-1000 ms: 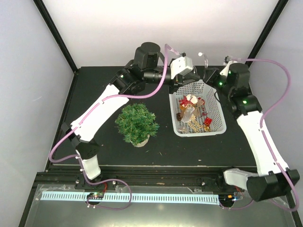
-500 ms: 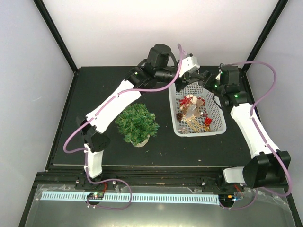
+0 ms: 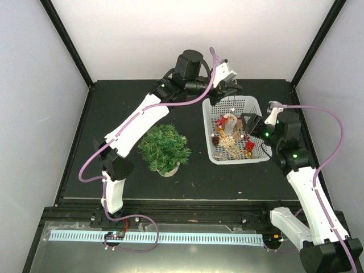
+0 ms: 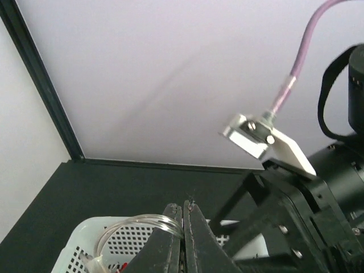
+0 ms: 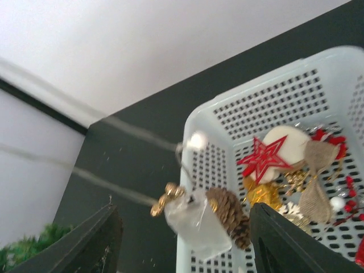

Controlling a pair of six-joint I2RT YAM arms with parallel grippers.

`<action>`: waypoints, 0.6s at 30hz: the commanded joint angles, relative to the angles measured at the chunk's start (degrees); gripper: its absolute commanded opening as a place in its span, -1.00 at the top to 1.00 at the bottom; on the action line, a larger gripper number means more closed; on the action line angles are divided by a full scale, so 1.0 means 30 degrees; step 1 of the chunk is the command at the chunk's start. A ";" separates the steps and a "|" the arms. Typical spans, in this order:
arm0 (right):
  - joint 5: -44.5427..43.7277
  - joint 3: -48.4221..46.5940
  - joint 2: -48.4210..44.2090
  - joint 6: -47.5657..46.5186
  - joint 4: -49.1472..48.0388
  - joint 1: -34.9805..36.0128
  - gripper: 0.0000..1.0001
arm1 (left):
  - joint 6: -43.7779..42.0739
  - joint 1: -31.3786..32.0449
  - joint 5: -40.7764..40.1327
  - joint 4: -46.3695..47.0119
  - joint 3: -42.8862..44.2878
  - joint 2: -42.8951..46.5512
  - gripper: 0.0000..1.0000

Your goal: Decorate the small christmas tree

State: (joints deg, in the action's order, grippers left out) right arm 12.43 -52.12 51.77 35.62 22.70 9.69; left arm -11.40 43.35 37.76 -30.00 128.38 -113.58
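Left gripper [image 4: 183,216] closed on a clear loop [image 4: 133,224], the ornament [image 5: 196,222] apparently dangling over the basket [image 3: 239,161]; right gripper [image 3: 248,125] open, empty. Tree [image 3: 164,148] stands on the worktop [image 3: 114,114], left of the basket. Risk: the thin loop slips free, or the hanging ornament snags the basket rim.

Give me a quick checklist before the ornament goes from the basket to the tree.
1. The left pincer is shut on the clear loop: ok.
2. The clear ornament hangs free of the white basket: cannot tell.
3. The right pincer is open and holds nothing: ok.
4. The small christmas tree stands upright beside the basket: ok.
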 commanded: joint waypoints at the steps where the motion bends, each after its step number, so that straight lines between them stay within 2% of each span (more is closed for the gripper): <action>1: 0.2541 0.1036 -0.0328 -0.1285 -0.0948 0.0840 -0.33 | 0.0645 -0.0154 0.0448 0.0733 0.1119 0.0302 0.97; 5: 0.2489 0.1859 -0.0128 -0.1569 -0.1535 0.1572 -0.57 | 0.0679 -0.0154 0.0550 0.0691 0.1383 0.0398 0.97; 10: -0.0657 0.3394 -0.1435 -0.0260 -0.2519 0.1566 -0.52 | 0.0137 -0.0217 0.2115 0.0242 0.1387 0.0768 0.97; 15: -0.1427 0.3998 -0.2531 -0.0628 -0.2338 0.1577 -0.49 | -0.1600 -0.0666 0.9777 -0.0989 0.1221 0.1034 0.97; 18: -0.1605 0.4190 -0.3104 -0.0842 -0.2033 0.1586 -0.49 | -0.2329 -0.0801 1.3500 -0.1110 0.0975 0.1204 0.97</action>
State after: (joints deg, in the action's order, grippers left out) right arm 10.57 -40.12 44.73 33.74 18.04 14.22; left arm -14.09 41.71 57.84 -31.77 130.04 -113.27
